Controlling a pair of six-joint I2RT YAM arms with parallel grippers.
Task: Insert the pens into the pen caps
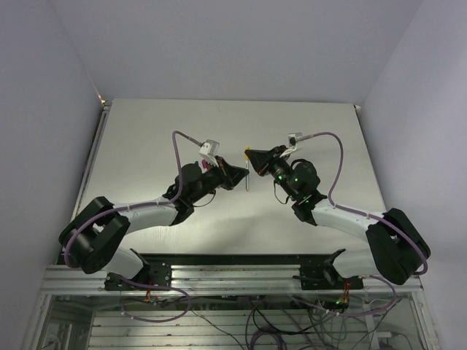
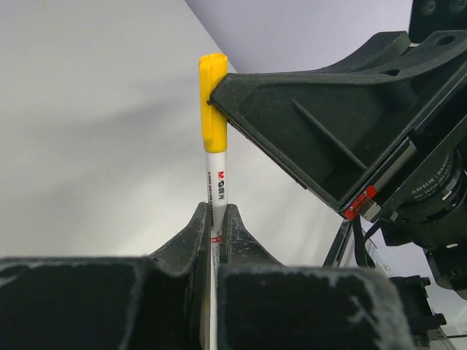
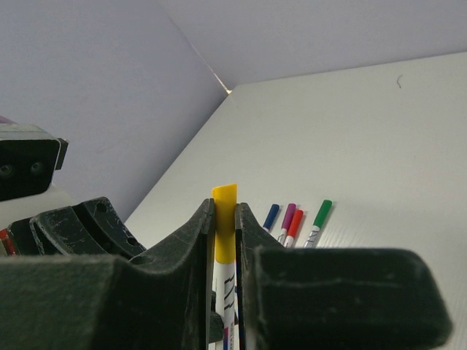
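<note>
Left claw (image 2: 215, 216) clamped on white pen (image 2: 216, 179) barrel, right claw (image 3: 225, 210) pinched on its yellow cap (image 2: 213, 102), both held above table (image 1: 146, 146) middle, four capped pens (image 3: 295, 222) lying side by side on table

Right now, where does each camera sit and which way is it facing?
Top external: above and behind the bases, looking down on the table; both arms show, meeting mid-table.
Left wrist: on the left arm, looking along the left gripper, shut on the pen; the right gripper pinches the yellow cap above.
Right wrist: on the right arm, looking past the right gripper across the table to four capped pens.
Shared: both wrist views show the yellow cap.
</note>
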